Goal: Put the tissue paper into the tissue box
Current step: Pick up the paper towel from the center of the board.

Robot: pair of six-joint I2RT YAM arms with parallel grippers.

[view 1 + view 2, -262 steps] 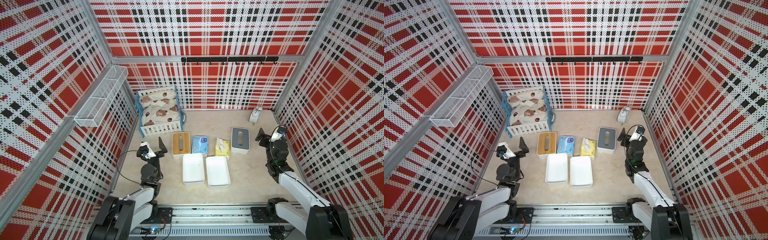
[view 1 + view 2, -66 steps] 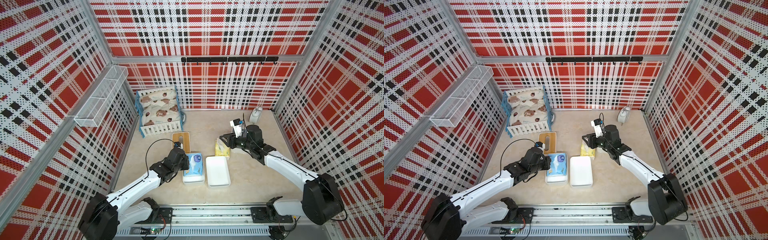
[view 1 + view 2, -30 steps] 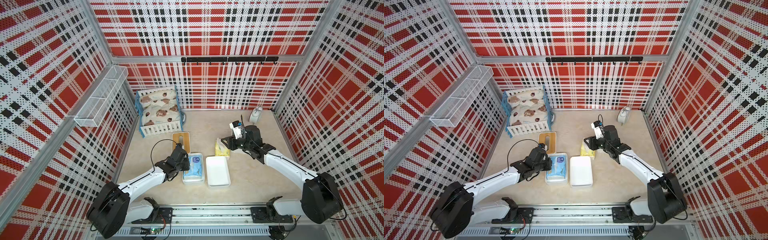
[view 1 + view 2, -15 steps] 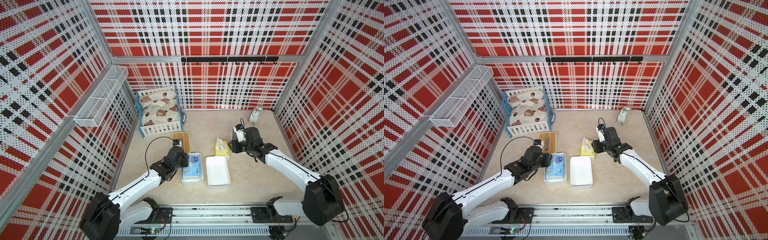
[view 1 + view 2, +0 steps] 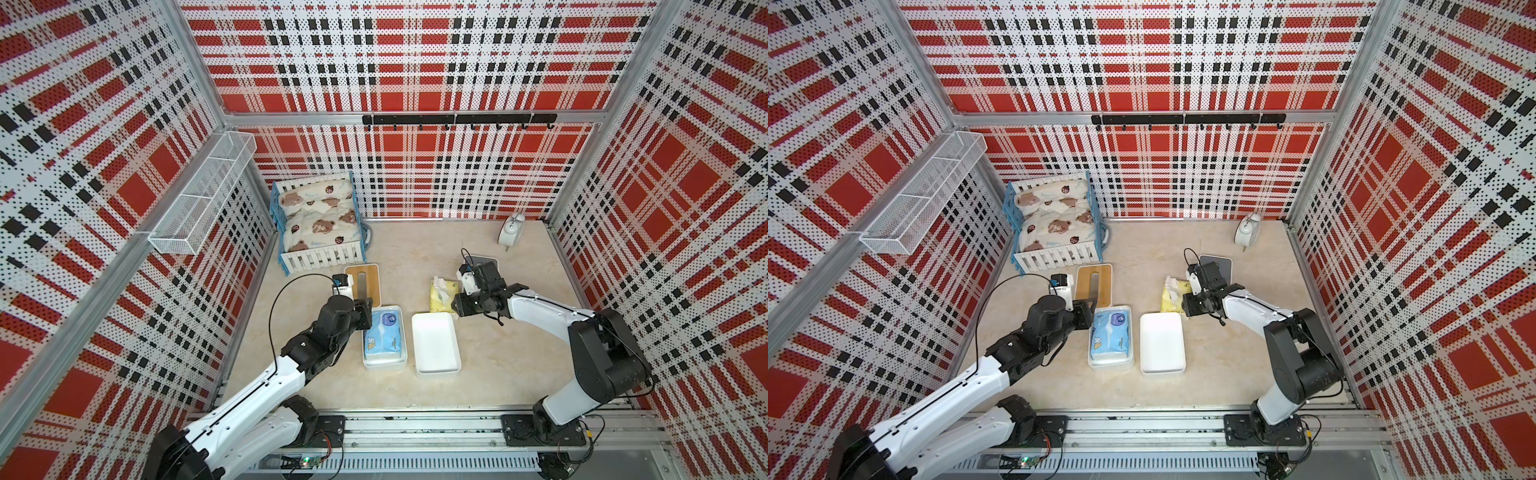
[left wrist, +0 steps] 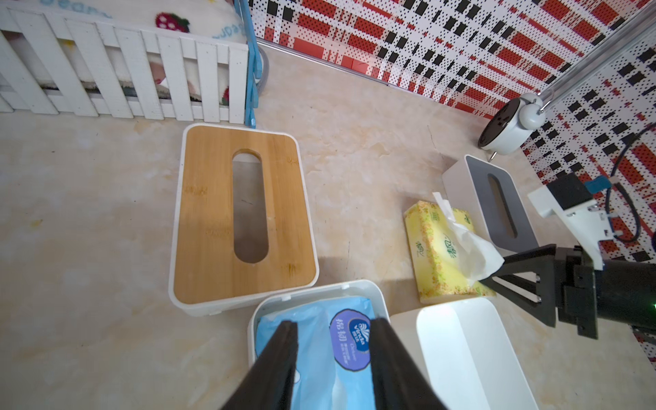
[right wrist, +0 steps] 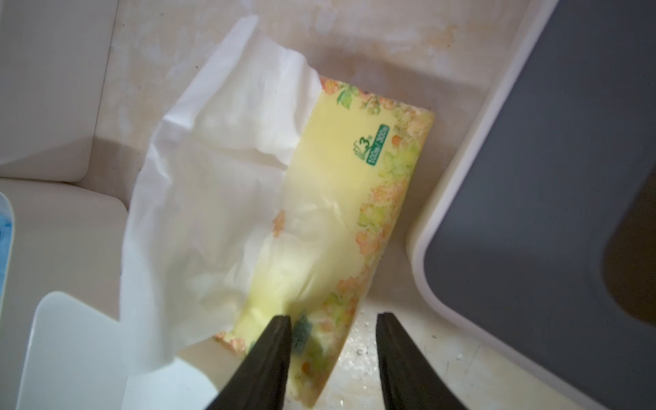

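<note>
A blue tissue pack lies inside a white tissue box base. My left gripper is open, its tips over the pack's far end. A yellow tissue pack lies on the table with a white sheet pulled out of it. My right gripper is open at the pack's near end, one fingertip over its corner and one over bare table. Just in front of the yellow pack stands a second, empty box base.
A wooden slotted lid lies behind the blue pack's box. A grey slotted lid lies close beside the yellow pack. A toy bed stands at the back left, a white alarm clock at the back right.
The blue pack has settled flatter in its box, and my left jaws have parted over it. My right gripper has slid toward the front, to the yellow pack's near end.
</note>
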